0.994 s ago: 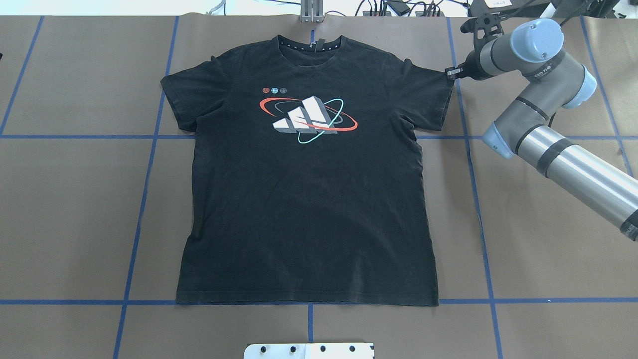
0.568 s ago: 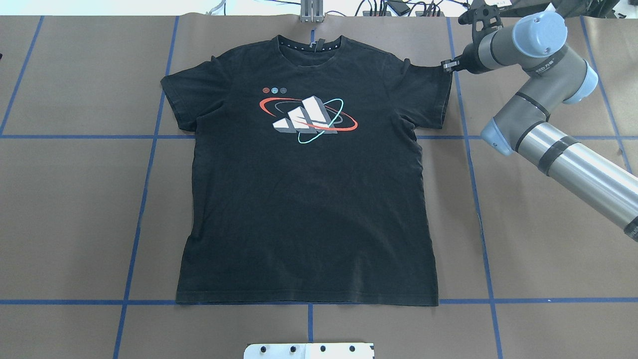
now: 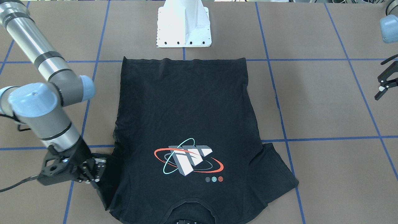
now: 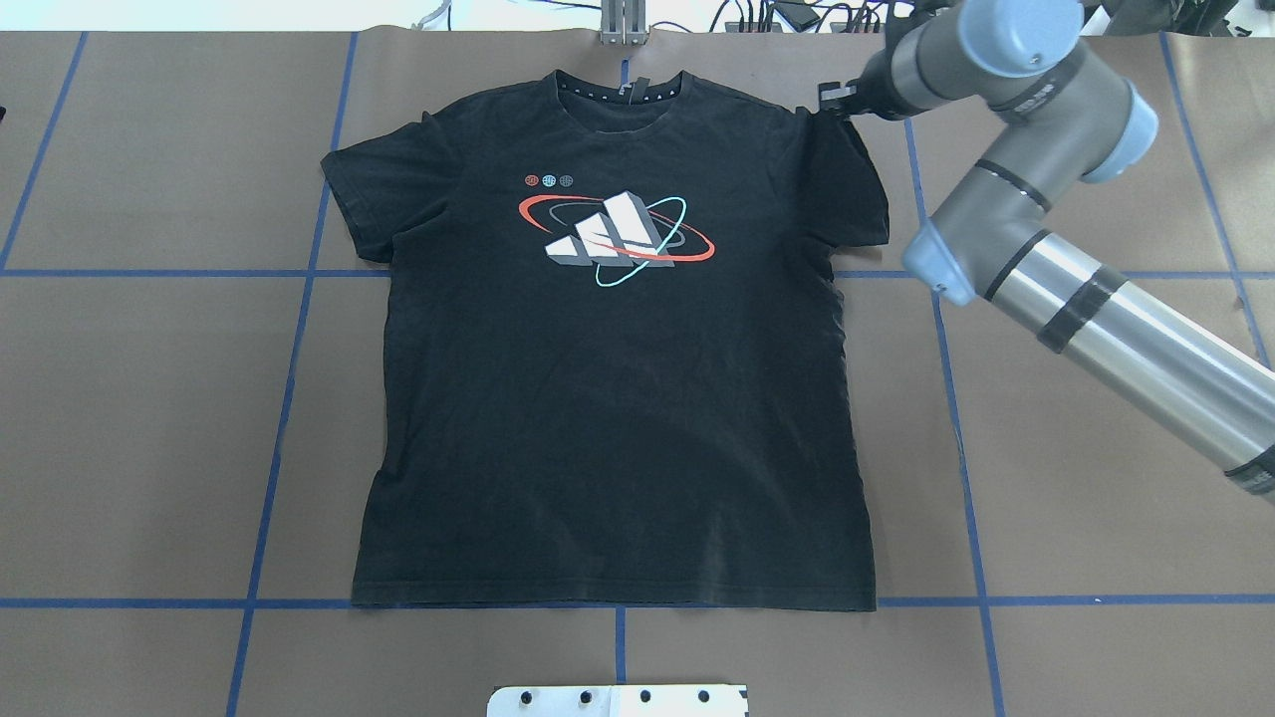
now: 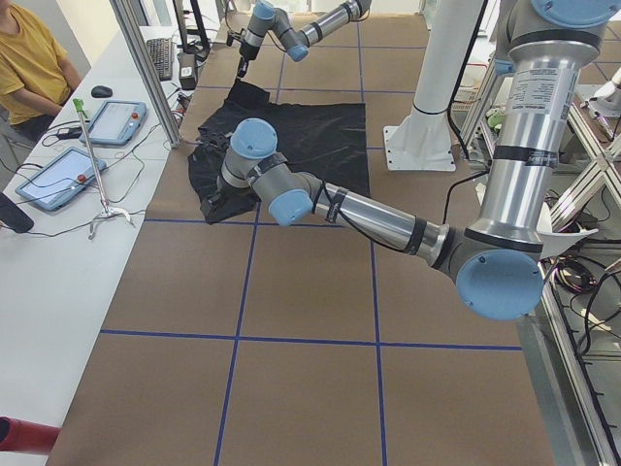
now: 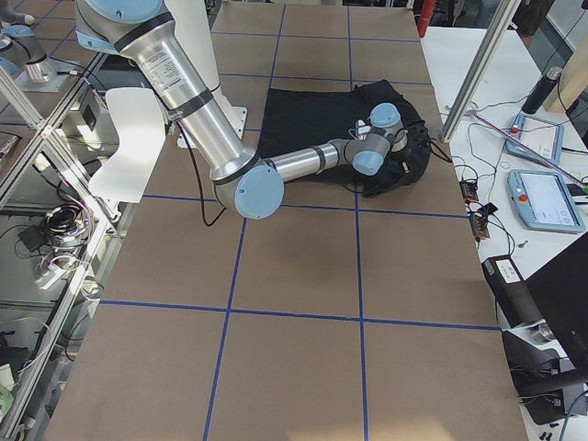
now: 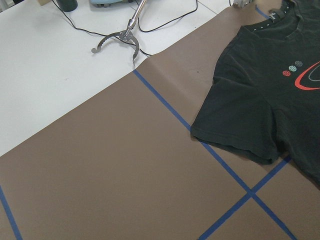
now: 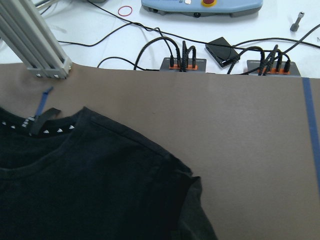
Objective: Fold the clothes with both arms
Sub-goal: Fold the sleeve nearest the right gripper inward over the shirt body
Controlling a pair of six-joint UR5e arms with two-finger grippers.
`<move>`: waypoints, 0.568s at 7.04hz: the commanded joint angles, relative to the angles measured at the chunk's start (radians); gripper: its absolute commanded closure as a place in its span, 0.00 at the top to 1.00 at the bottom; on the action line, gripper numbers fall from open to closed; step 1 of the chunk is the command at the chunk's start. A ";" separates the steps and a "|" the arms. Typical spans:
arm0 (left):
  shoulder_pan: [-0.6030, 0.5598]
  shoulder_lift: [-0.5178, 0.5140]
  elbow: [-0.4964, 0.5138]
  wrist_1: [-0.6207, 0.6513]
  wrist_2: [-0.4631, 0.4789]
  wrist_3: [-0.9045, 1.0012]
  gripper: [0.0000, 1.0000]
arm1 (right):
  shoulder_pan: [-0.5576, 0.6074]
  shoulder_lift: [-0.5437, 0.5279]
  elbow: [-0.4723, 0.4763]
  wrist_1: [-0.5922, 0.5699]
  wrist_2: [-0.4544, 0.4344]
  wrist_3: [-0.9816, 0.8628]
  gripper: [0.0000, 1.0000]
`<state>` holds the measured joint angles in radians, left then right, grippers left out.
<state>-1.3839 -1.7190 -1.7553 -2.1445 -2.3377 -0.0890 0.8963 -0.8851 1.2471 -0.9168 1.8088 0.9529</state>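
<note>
T-shirt [image 4: 608,398] lies hem toward pedestal [image 3: 184,25]; right claw [image 3: 94,171] pinches sleeve [image 4: 847,179], left claw [image 3: 383,85] gapes.

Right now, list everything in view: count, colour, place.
black short-sleeved T-shirt with a red and teal graphic: one, black, flat mid-table, collar away from the robot
brown paper-covered table with blue tape lines: one, brown, under the shirt
white metal pedestal: one, white, beside the hem
touch-screen pendants: two, grey-blue, on the white bench
black cables: several, black, bench past the collar
person in a yellow shirt: one, at the bench
right gripper: one, black, shut on the T-shirt's sleeve
left gripper: one, black, jaws apart, clear of the shirt
</note>
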 commanded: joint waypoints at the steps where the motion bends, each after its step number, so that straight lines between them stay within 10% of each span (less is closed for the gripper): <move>1: 0.000 -0.001 -0.001 0.000 0.000 0.000 1.00 | -0.098 0.137 -0.017 -0.153 -0.159 0.177 0.00; 4: 0.000 -0.001 0.000 0.000 0.000 -0.002 1.00 | -0.203 0.234 -0.115 -0.172 -0.339 0.378 0.00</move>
<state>-1.3836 -1.7196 -1.7551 -2.1445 -2.3378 -0.0894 0.7352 -0.6839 1.1715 -1.0823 1.5472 1.2593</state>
